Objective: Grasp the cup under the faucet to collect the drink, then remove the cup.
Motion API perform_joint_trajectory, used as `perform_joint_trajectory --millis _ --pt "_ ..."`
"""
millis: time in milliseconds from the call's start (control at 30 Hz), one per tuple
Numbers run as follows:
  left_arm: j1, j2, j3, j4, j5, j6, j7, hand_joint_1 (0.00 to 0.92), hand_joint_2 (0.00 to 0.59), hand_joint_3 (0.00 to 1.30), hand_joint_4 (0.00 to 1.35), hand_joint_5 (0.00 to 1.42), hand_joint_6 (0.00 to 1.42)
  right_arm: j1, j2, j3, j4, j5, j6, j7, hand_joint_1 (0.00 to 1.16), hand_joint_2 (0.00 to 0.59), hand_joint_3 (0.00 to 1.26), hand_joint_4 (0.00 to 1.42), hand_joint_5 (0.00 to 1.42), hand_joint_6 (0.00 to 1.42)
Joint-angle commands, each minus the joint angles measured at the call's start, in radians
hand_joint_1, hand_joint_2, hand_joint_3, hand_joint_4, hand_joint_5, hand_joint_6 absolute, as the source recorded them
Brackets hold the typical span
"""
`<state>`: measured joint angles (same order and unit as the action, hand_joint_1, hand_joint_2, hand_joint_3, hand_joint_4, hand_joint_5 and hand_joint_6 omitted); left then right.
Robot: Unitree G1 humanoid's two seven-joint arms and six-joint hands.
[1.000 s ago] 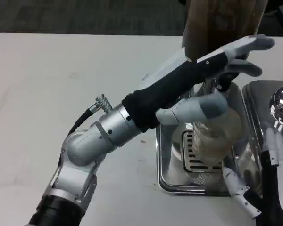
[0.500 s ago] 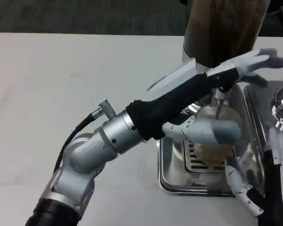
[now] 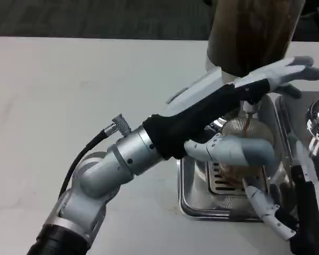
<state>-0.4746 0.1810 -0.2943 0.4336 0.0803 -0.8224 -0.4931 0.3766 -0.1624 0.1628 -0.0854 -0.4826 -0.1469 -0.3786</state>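
Cup under the faucet, drink running in.
Left hand (image 3: 239, 114) is open above the cup (image 3: 243, 151); right hand (image 3: 295, 204) just beside it, fingers apart, holding nothing.

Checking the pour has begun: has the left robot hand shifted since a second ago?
Yes. The left robot hand has moved rightward and slightly down along the dark cylindrical dispenser tank, its fingers now past the tank's right edge.

The left forearm (image 3: 103, 175) is brushed silver with rounded joint housings, a knurled metal plug (image 3: 118, 125) and a black cable (image 3: 85, 154) at its wrist, and a black sleeve lower down. The left hand (image 3: 223, 114) has a white back, black palm covering and pale grey fingers. The right hand (image 3: 295, 207) shows white fingers over black.
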Motion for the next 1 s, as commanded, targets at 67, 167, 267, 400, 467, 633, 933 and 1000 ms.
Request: perform_joint_trajectory --millis 67,167,267,400,467,633,933,1000 --pt "0.010 0.010 -0.019 -0.007 0.026 -0.013 -0.007 0.000 0.075 0.17 0.05 0.24 0.18 -0.036 -0.011 -0.029 0.038 0.078 -0.041 0.074 0.57 0.234 0.00 0.00 0.00 0.00" --pt "0.010 0.010 -0.021 -0.004 0.028 -0.014 -0.003 0.000 0.075 0.17 0.05 0.24 0.18 -0.050 -0.014 -0.039 0.046 0.105 -0.039 0.115 0.61 0.223 0.00 0.00 0.00 0.00" --pt "0.008 0.008 -0.021 -0.001 0.026 -0.014 -0.001 0.000 0.075 0.17 0.05 0.24 0.18 -0.062 -0.009 -0.048 0.049 0.123 -0.026 0.145 0.65 0.210 0.00 0.00 0.00 0.00" --pt "0.006 0.006 -0.022 0.003 0.025 -0.012 -0.003 0.000 0.075 0.18 0.05 0.24 0.17 -0.077 0.007 -0.060 0.058 0.142 -0.013 0.155 0.66 0.207 0.00 0.00 0.00 0.00" --pt "0.006 0.006 -0.022 0.003 0.026 -0.011 -0.003 0.000 0.077 0.18 0.05 0.24 0.17 -0.082 0.018 -0.068 0.062 0.156 -0.006 0.156 0.66 0.205 0.00 0.00 0.00 0.00" --pt "0.007 0.007 -0.022 0.004 0.027 -0.009 -0.003 0.000 0.080 0.18 0.05 0.24 0.17 -0.098 0.031 -0.082 0.074 0.179 -0.012 0.163 0.65 0.208 0.00 0.00 0.00 0.00" --pt "0.004 0.010 -0.017 0.002 0.027 -0.005 0.000 0.000 0.082 0.18 0.06 0.24 0.16 -0.137 0.050 -0.085 0.118 0.213 -0.031 0.179 0.65 0.210 0.00 0.00 0.00 0.00" --pt "0.004 0.010 -0.016 0.003 0.027 -0.004 0.001 0.000 0.082 0.18 0.06 0.24 0.16 -0.144 0.051 -0.085 0.125 0.219 -0.034 0.183 0.65 0.210 0.00 0.00 0.00 0.00"
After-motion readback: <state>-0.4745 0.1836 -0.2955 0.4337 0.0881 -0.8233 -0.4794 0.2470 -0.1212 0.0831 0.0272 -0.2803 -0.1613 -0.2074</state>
